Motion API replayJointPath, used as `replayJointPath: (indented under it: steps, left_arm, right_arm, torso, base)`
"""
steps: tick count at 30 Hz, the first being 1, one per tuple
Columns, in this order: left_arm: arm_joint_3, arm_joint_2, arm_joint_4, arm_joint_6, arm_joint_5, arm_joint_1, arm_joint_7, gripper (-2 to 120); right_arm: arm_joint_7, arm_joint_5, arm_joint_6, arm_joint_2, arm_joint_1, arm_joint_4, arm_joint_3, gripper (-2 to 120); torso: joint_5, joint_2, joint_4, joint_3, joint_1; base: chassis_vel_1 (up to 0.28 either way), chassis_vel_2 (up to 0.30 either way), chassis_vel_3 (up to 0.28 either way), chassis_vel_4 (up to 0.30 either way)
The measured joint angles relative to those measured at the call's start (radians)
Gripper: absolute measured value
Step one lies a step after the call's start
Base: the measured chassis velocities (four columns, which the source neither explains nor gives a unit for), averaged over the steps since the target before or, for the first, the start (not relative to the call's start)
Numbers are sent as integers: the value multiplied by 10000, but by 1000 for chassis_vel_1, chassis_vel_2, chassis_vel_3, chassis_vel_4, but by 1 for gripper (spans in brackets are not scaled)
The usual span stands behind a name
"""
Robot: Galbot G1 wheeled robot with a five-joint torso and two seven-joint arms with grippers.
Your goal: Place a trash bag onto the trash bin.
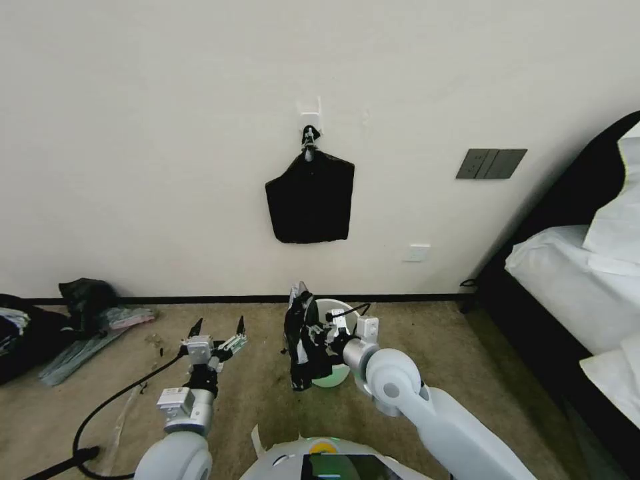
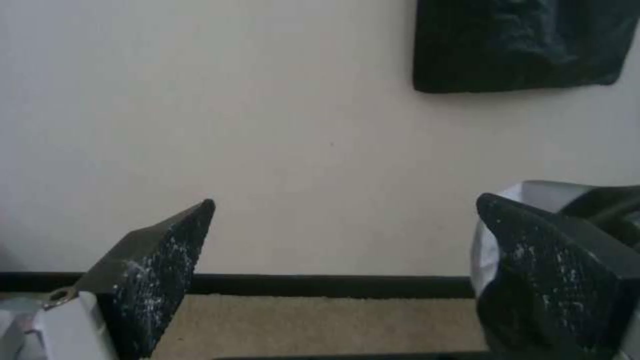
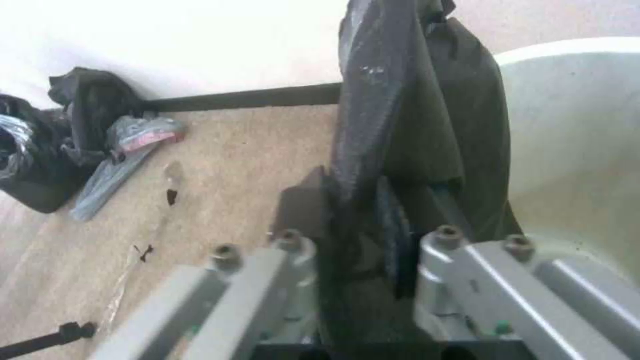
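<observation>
Left gripper (image 1: 217,328): low over carpet, left of bin, fingers spread wide, empty.
Right gripper (image 1: 313,341): clamped on trash bag (image 1: 300,340); crumpled black film hangs bunched at near-left side of trash bin (image 1: 331,310).
Step, by my reckoning: bag brought to bin, mouth not opened. Next calls for spreading the mouth and stretching it over the rim.
Far wall: black bag pack (image 1: 310,199) on hook.
</observation>
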Motion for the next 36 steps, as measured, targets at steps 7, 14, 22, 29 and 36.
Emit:
replayJointPath:
  steps: [7, 14, 22, 29, 36]
  left_arm:
    - [574, 371, 194, 674, -161, -489, -169, 100]
    - [1661, 1064, 841, 2385, -1692, -1931, -697, 100]
    - [3160, 1399, 1779, 3524, -3514, -3778, -1232, 100]
    - [4209, 1208, 2674, 4201, -4825, -5670, -1923, 100]
    - [4796, 935, 3181, 5373, -6030, -6570, -3309, 100]
  right_arm:
    - [-43, 17, -21, -210, -59, 80, 61, 0]
    - [-120, 22, -99, -509, -104, 200, 166, 0]
    - [-120, 17, -130, -696, -247, 281, 337, 0]
    - [-86, 32, -134, -874, -324, 351, 554, 0]
    - [-34, 109, -152, -982, -355, 384, 703, 0]
  torso:
    - [1, 0, 1, 0, 0]
    - [0, 0, 0, 0, 0]
    - [1, 0, 2, 0, 0]
    - [1, 0, -1, 1, 0]
    - [1, 0, 1, 0, 1]
  base:
    - [0, 0, 0, 0]
    - [0, 0, 0, 0]
    - [0, 0, 0, 0]
    - [0, 0, 0, 0]
    - [0, 0, 0, 0]
